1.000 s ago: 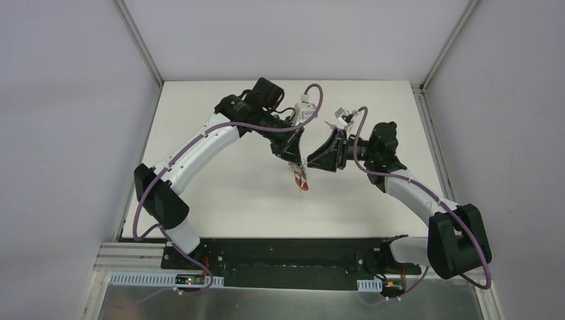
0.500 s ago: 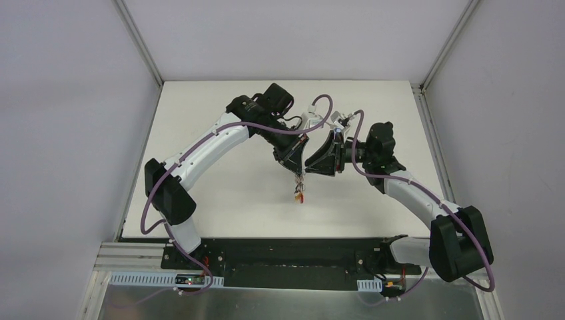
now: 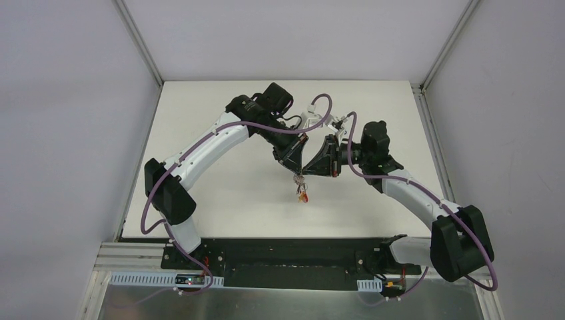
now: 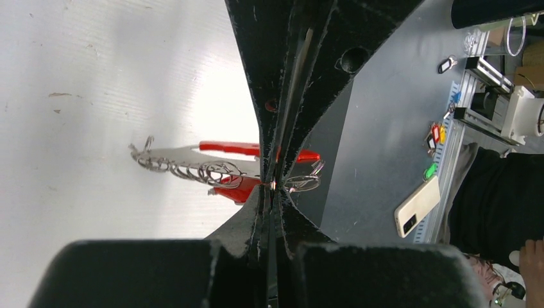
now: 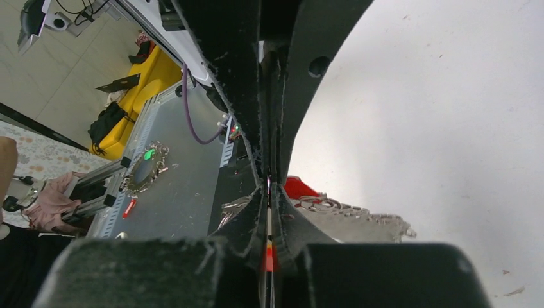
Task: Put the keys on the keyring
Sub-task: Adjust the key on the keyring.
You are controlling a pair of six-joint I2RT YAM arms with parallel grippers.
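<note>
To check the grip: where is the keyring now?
In the top view the keyring hangs over the middle of the table, pinched by the left gripper, with the right gripper close on its right.

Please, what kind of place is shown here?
Probably a robot lab test cell: a left arm and right arm bolted to a white table, grey panels on aluminium rails around it, a cluttered workbench beside.

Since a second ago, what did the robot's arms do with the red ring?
The right gripper slid left up against the left gripper and shut its fingers; whether it pinches anything is unclear. The left gripper stayed shut on the keyring, still hanging over the table.
</note>
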